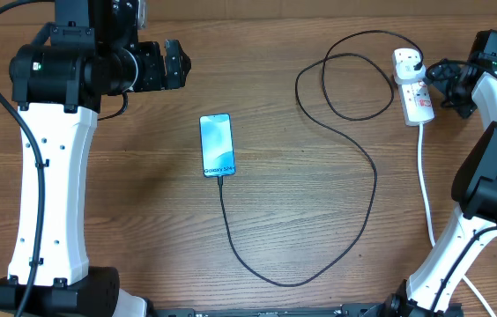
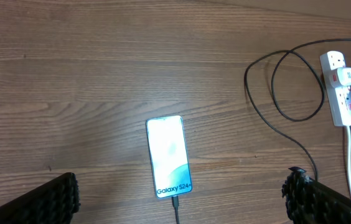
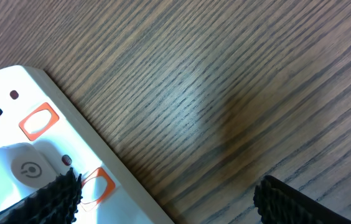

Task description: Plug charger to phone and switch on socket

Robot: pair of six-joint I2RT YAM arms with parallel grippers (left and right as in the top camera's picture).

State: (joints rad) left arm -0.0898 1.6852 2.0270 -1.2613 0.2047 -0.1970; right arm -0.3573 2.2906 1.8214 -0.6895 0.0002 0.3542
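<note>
Right gripper (image 3: 170,200), wide and empty, hovers by the white oblong power strip (image 3: 70,140), far right. Switching on seems in hand; next, press its red switch (image 3: 101,183) squarely.

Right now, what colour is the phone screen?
The phone is light blue with dark text; overhead view.

1. Stands the left arm (image 1: 50,176) up from the near left corner, wrist pointing right.
2. Holds the left gripper (image 1: 181,63) wide open, empty.
3. Folds the right arm (image 1: 495,150) at the far right, wrist turned left.
4. Spreads the right gripper (image 1: 440,81) wide, gripping nothing.
</note>
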